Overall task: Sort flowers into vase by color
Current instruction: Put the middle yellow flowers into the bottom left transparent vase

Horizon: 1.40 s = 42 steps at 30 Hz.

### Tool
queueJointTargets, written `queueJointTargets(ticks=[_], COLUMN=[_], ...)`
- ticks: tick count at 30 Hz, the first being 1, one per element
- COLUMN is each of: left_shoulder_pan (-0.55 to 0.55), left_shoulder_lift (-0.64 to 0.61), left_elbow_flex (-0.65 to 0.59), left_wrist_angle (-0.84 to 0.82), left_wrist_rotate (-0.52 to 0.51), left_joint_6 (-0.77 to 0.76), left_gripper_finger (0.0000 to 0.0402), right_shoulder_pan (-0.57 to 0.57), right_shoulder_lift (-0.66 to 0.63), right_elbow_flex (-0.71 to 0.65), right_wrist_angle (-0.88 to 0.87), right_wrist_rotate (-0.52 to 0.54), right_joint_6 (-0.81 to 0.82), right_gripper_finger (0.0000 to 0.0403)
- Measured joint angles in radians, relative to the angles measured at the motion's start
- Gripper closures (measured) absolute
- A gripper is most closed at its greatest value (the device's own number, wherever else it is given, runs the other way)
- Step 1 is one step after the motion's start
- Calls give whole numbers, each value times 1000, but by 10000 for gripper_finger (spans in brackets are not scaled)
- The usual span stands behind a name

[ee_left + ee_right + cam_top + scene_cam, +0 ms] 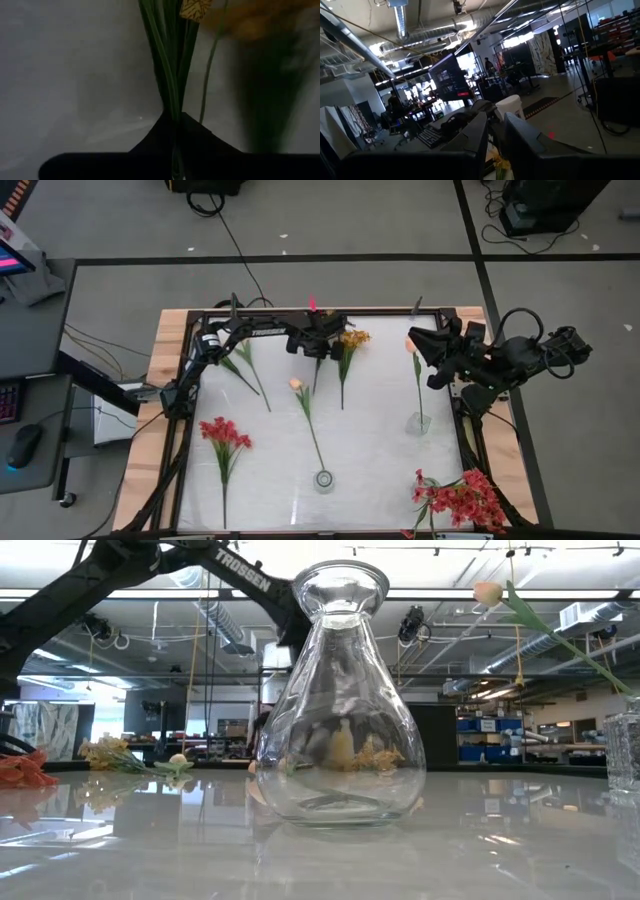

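My left gripper points down at the table's far middle, shut on a green-stemmed flower; its head is hidden under the gripper. A yellow-orange flower lies just beside it. One peach tulip stands in the small vase at the right. Another tulip lies on the table, stem end toward the middle vase. My right gripper waits raised at the far right, its fingers a narrow gap apart with nothing between them. My left gripper pinches a bundle of green stems and leaf blades between its two fingers, coming from above and pointing down. The fingers lie across the stems, which run on past the fingertips. Whether the flower is off the table does not show.
A red flower lies at the near left, and a leafy green stem at the far left. A bushy red-pink cluster is at the near right corner. A dark frame borders the white table top.
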Motion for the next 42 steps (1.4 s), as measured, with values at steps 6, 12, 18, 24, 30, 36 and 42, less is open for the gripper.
queueJointTargets(ticks=[6, 12, 18, 24, 30, 36, 42], left_shoulder_pan=[22, 38, 5, -75, -187, -315, -455], left_shoulder_lift=[-1, -2, -98, -203, -294, -357, -385], left_elbow_flex=[210, 451, 488, 488, 489, 488, 488], left_wrist_angle=[-127, -269, -266, -278, -254, -161, -63], left_wrist_rotate=[-49, -59, -5, -15, -24, -62, -192], left_joint_6=[59, 173, 272, 357, 405, 417, 485], left_gripper_finger=[384, 385, 383, 382, 382, 381, 381], right_shoulder_pan=[0, 0, 0, 0, 0, 0, 0], right_shoulder_lift=[0, 0, -1, -2, -1, -1, 0], right_elbow_flex=[0, 0, 0, 0, 0, 0, 0], right_wrist_angle=[-8, -28, -27, -28, -28, -28, -28], right_wrist_rotate=[0, 0, 0, 1, 1, 0, 0], right_joint_6=[0, -22, -82, -88, -89, -58, -54], right_gripper_finger=[328, 328, 328, 328, 328, 328, 328])
